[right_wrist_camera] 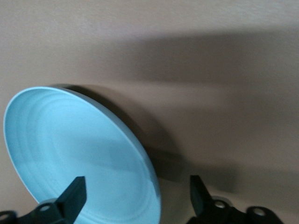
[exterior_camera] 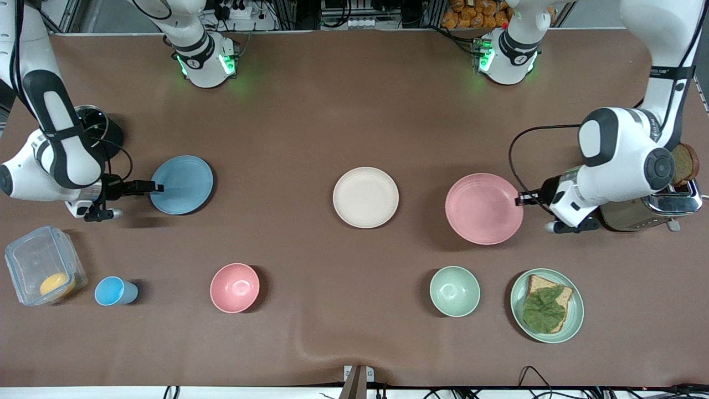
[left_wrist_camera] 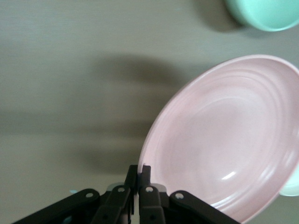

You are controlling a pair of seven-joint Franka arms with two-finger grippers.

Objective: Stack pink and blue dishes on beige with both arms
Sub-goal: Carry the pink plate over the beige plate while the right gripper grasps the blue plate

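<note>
The pale pink plate (exterior_camera: 483,208) lies toward the left arm's end of the table. My left gripper (exterior_camera: 522,198) is shut on its rim, the two fingers (left_wrist_camera: 145,173) pinching the edge of the pink plate (left_wrist_camera: 224,140). The light blue plate (exterior_camera: 183,184) lies toward the right arm's end. My right gripper (exterior_camera: 157,187) stands open at its rim, one finger over the blue plate (right_wrist_camera: 70,149) and the other outside its edge, midway at the gripper (right_wrist_camera: 135,191). The beige plate (exterior_camera: 365,197) lies bare on the table between the two.
Nearer the camera stand a green bowl (exterior_camera: 455,291), a green plate with toast and a leaf (exterior_camera: 576,310), a pink bowl (exterior_camera: 235,287), a blue cup (exterior_camera: 113,291) and a clear lidded box (exterior_camera: 33,260). A toaster (exterior_camera: 653,208) stands beside the left arm.
</note>
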